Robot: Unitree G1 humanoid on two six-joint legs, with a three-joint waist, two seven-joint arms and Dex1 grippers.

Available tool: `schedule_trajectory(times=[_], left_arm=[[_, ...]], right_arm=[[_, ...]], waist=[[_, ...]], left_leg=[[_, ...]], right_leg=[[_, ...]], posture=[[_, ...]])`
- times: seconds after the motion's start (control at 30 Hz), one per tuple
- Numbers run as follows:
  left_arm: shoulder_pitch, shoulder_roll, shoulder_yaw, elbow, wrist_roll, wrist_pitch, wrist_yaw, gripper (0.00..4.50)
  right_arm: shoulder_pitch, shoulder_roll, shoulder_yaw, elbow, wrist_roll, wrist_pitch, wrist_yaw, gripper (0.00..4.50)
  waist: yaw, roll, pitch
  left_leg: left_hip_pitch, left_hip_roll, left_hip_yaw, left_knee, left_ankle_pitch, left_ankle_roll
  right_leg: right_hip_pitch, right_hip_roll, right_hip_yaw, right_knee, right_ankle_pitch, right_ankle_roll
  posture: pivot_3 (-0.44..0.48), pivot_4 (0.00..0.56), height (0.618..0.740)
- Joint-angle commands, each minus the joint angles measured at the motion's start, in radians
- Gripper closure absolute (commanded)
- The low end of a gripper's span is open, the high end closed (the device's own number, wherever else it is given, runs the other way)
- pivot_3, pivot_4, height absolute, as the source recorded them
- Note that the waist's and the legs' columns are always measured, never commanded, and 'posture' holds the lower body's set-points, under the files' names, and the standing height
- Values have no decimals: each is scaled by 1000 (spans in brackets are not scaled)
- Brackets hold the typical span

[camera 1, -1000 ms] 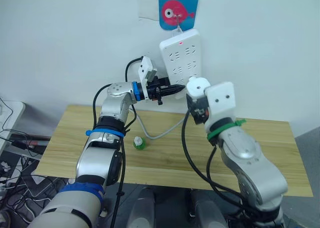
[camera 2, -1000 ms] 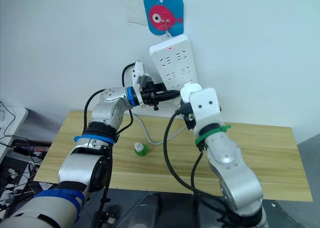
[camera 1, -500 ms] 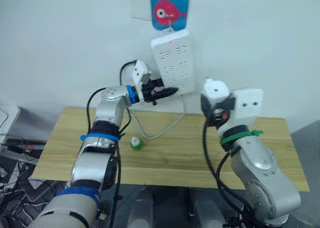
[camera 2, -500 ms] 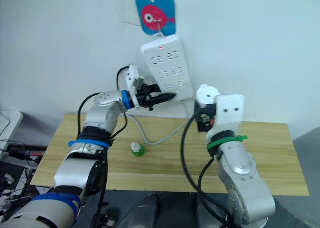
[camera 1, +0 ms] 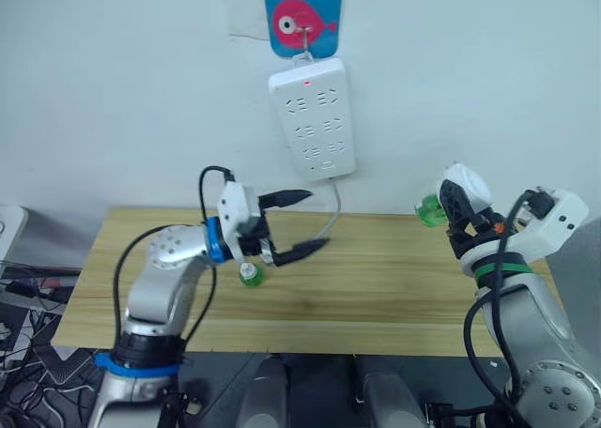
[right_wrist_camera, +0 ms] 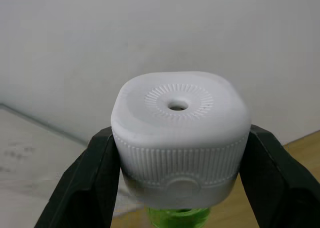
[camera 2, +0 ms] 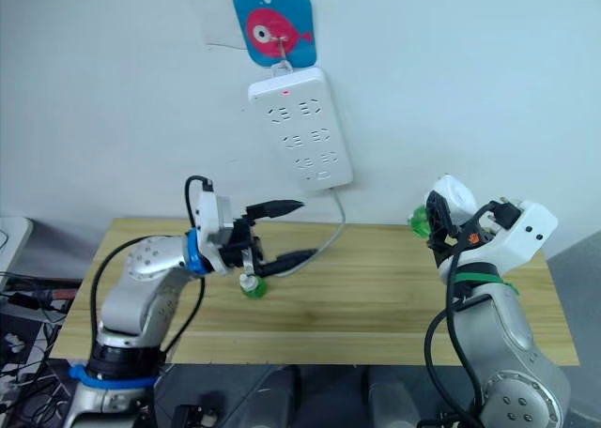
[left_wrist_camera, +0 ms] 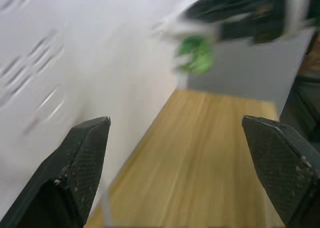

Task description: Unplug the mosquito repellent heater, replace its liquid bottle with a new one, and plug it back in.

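Left eye view, from nine o'clock toward three: wooden table [camera 1: 394, 292] across the lower half, white wall behind. Left gripper [camera 1: 302, 223] raised over the table's left part, fingers spread wide and released, nothing between them; upper finger aimed toward two o'clock, lower finger between two and three. Just beside the lower finger, at about seven o'clock of the fingertips, a small green bottle with a white cap [camera 1: 249, 274] standing upright on the wood, apart from the fingers. At twelve o'clock on the wall, a long white power strip [camera 1: 313, 120] hanging slightly tilted from a blue square hook plate with a pink fish [camera 1: 301, 18]; small red light lit near its top; grey cable [camera 1: 331, 217] dropping from its lower end down behind the left gripper.

Toward three o'clock, right gripper [right_wrist_camera: 177, 153] held above the table's right end, well apart from the strip, clenched on the mosquito repellent heater [camera 1: 465, 186]. Heater unplugged, off the strip. Green liquid bottle [camera 1: 432, 211] fixed to the heater's body, pointing toward nine o'clock.

Right wrist view: black fingers [right_wrist_camera: 87, 180] pressed against both ribbed sides of the white rounded heater, round vent hole facing the camera, green bottle showing below it.

Left wrist view: two black fingertips far apart, blurred wood and wall between, blurred green bottle in the distance.
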Motion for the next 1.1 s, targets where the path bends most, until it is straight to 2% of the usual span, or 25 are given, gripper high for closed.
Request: schedule_trajectory(times=[0.03, 0.17, 0.3, 0.47, 0.83, 0.93, 1.1], left_arm=[[1, -70, -88, -43, 54, -84, 75, 36], [-22, -137, -151, 11, 96, -167, 113, 36], [-61, -179, -168, 90, 127, -239, 152, 36], [-75, -190, -185, 159, 159, -324, 162, 36], [-126, -179, -198, 248, 167, -403, 158, 36], [-134, -170, -201, 260, 171, -410, 157, 602], [-126, -157, -209, 268, 175, -421, 155, 2224]], right_arm=[[95, 223, 140, 20, 296, -215, -140, 1583], [111, 104, 237, 29, 422, -366, -191, 1583], [112, 54, 308, 28, 454, -472, -214, 1583], [127, 0, 373, 10, 474, -555, -217, 1583], [126, -80, 447, 4, 469, -638, -221, 1583], [121, -95, 458, 6, 466, -651, -222, 1583], [121, -116, 471, 4, 465, -669, -222, 1583]], waist=[[3, 0, 0], [-5, 0, 0], [-8, 0, 0], [-8, 0, 0], [-8, 0, 0], [-8, 0, 0], [-8, 0, 0]], left_leg=[[2, -2, 1, 0, 0, 1], [3, -11, 3, 0, 3, 5], [4, -11, 2, 0, 4, 6], [3, -12, 2, -1, 4, 6], [3, -13, 1, -1, 4, 6], [3, -12, 1, -1, 4, 6], [3, -13, 1, -1, 4, 6]], right_leg=[[2, 0, 1, -1, -1, 1], [3, 0, 5, 0, -2, 7], [3, 0, 5, 0, -2, 10], [2, 0, 5, 0, -1, 8], [2, -1, 4, 0, 0, 8], [2, -1, 4, 0, 0, 7], [2, -1, 4, 0, 0, 7]], posture=[[173, 256, 740], [158, 266, 740], [152, 267, 740], [137, 275, 740], [132, 280, 740], [132, 280, 740], [136, 282, 740]])
